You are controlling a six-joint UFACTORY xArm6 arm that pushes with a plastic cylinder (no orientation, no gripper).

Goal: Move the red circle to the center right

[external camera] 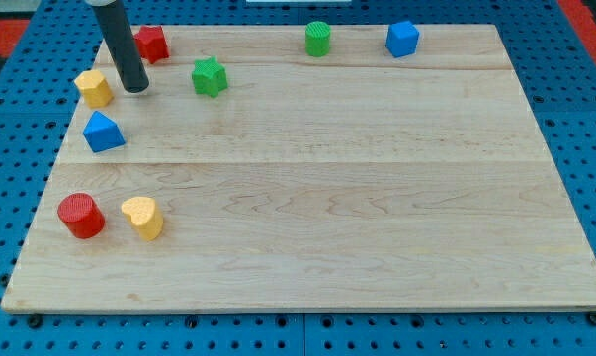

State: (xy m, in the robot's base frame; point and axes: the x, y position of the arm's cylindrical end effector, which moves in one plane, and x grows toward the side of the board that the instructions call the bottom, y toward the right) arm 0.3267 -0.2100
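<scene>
The red circle sits near the view's bottom left of the wooden board, just left of a yellow heart-shaped block. My tip is at the view's upper left, far above the red circle. It stands between a yellow block on its left and a green star on its right, with a red block just above it and a blue block below left.
A green cylinder and a blue cube stand along the board's top edge. A blue pegboard surface surrounds the board.
</scene>
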